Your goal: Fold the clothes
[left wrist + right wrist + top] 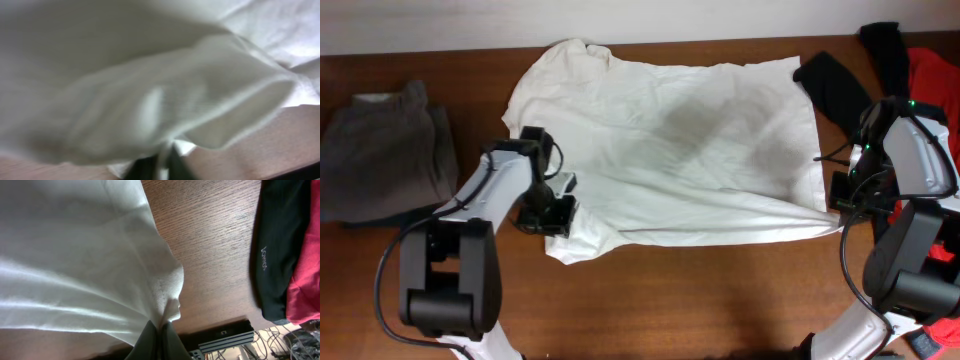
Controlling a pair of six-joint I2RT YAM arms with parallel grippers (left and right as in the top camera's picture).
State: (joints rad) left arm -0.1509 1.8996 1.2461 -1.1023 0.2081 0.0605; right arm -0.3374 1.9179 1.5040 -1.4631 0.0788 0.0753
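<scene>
**Both pincers clamped on the shirt's near edge**

Closest to me, the left gripper (161, 167) is closed on a fold of the white T-shirt (690, 150); in its wrist view a strip of white cloth runs down between the dark fingers and the rest billows over the lens (blurred, so I can't make out more). The right gripper (162, 339) is likewise pinched shut on the shirt, with a corner of ribbed hem drawn up into a peak between its fingers.

From above, both grips sit along the shirt's near edge, left corner and right corner, and the cloth between them is pulled into long creases. Beyond that the shirt spreads across the brown table (720, 300) toward its far side, a greyish shade showing through the middle.

Past the right arm, the black garment (280, 240) lies beside the orange-red garment (306, 290), touching it. A grey garment (385, 150) rests at far left.
</scene>
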